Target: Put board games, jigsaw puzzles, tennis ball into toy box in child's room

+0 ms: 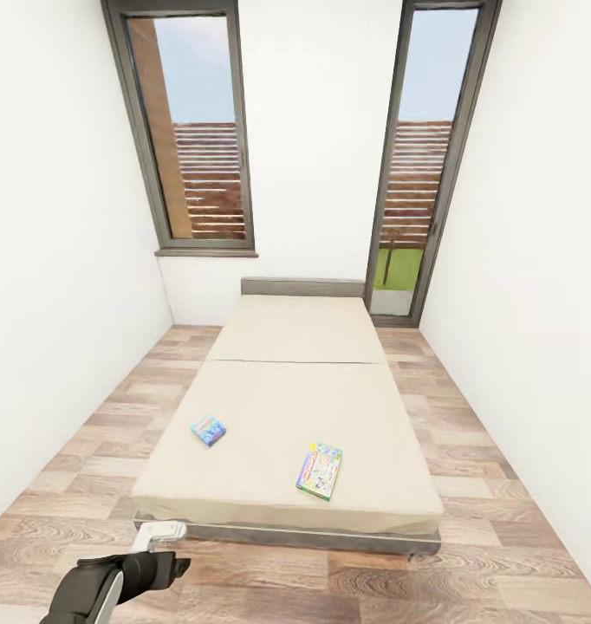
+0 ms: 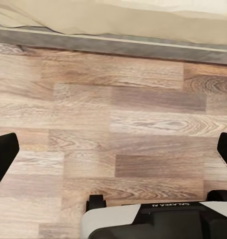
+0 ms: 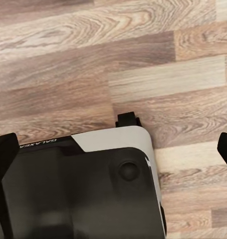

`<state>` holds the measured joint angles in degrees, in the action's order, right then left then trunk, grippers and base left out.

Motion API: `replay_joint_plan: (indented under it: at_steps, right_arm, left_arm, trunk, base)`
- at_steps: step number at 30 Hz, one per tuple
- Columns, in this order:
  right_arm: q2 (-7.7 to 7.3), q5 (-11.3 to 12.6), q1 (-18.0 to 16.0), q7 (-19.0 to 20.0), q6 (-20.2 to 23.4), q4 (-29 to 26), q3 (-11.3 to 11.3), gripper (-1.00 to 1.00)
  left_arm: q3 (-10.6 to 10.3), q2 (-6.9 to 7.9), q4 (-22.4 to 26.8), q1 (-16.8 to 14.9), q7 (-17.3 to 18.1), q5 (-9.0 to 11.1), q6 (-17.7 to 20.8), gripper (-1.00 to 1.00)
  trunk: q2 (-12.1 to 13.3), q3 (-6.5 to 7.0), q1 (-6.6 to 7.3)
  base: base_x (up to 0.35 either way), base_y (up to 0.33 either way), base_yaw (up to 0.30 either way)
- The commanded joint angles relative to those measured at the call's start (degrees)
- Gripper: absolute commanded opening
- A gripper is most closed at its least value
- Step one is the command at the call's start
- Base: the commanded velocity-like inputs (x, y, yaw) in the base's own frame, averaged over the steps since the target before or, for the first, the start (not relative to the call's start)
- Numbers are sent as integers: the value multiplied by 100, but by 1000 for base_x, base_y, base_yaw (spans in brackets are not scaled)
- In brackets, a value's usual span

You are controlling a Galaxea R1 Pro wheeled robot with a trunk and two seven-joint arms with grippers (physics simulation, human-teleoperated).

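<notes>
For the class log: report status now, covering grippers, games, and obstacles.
Both grippers open, empty, over wood floor. Two board games on bed: light-blue one left, Monopoly right. Nothing between robot and bed.

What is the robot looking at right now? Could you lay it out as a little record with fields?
room: white walls, wood-plank floor, two tall windows
bed: beige bed in the middle, foot end nearest the robot
on the bed: light-blue board game toward its left side; white-blue-green board game near the foot edge, apart from the first
left gripper: open, empty, over bare floor by the bed's base
right gripper: open, empty, above the floor and the robot's own base
robot position: standing at the foot of the bed
</notes>
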<state>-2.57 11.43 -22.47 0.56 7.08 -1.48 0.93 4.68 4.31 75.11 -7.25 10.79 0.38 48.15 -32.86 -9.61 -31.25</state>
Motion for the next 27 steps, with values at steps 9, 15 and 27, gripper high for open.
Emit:
replay_joint_plan:
  at_steps: [9,15,27]
  right_arm:
    - [2,29,-1,-3,24,-11,2,100]
    - [-4,27,-3,-2,-221,-11,19,100]
    - [-9,54,-654,19,1614,-1589,98,100]
  left_arm:
    - [-4,-19,13,-4,20,6,32,100]
    - [-11,-13,109,-4,32,8,49,100]
    - [17,45,446,-4,1072,6,193,100]
  trunk:
    - [-9,-10,-2]
    - [-9,-10,-2]
    - [-9,-10,-2]
  base:
    - [0,7,0]
    - [0,98,0]
    - [0,10,0]
